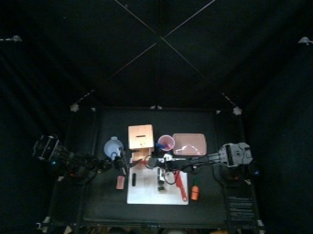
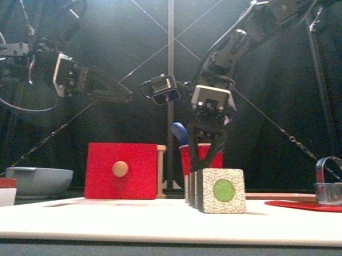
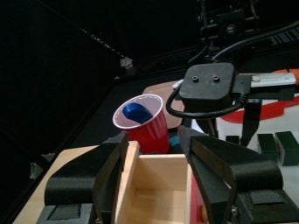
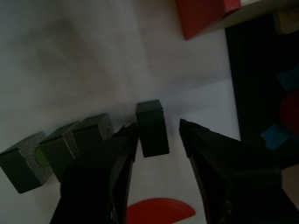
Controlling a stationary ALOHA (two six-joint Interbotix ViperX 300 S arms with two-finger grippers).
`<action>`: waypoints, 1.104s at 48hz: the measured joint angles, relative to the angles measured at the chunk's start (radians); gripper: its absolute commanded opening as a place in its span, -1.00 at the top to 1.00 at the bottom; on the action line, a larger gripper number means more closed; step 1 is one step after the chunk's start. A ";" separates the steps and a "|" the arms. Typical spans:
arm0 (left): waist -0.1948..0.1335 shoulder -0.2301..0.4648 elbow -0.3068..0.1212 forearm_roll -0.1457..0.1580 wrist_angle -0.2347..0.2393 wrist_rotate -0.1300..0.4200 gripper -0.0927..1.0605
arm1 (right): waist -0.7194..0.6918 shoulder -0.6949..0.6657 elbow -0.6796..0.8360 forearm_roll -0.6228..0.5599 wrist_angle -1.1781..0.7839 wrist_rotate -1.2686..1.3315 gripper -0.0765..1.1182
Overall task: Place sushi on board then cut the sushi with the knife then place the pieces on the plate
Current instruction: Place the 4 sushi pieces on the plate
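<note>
Black table (image 1: 214, 206), curtained booth. White cutting board (image 1: 171, 196) lies near centre. Sushi roll (image 2: 223, 191) sits on it with its end face toward the front, so its long axis runs near to far.

Right gripper (image 2: 209, 162) hangs straight over the roll, jaws parted, holding nothing. From its wrist view, one end piece (image 4: 149, 131) stands a little apart from the other blocks. It lies between the jaws, closer to one; a strip of board shows on its other side. Jaws line up along the roll's axis, so closing should pinch the piece's flat faces.

Left gripper (image 3: 162, 150) is released and empty over the wooden box (image 3: 152, 192), beyond the board's far left, and is the further of the two from the roll.

Pink tray (image 1: 192, 143) lies beyond the board's far right, on the right arm's side. Blue spoon (image 3: 136, 111) stands in the red cup (image 3: 149, 131).
</note>
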 measured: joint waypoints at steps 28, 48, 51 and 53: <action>0.003 -0.002 0.002 -0.008 0.000 -0.002 -0.65 | 0.000 0.003 0.020 0.000 -0.021 0.017 0.01; 0.005 0.000 0.009 -0.011 0.000 -0.002 -0.65 | -0.141 -0.376 0.330 0.031 -0.015 0.160 0.01; 0.003 0.000 0.009 -0.011 0.000 0.000 -0.65 | -0.189 -0.448 0.390 0.025 -0.040 0.196 0.01; 0.005 0.000 0.009 -0.011 0.000 0.000 -0.65 | -0.229 -0.502 0.439 0.018 -0.064 0.227 0.01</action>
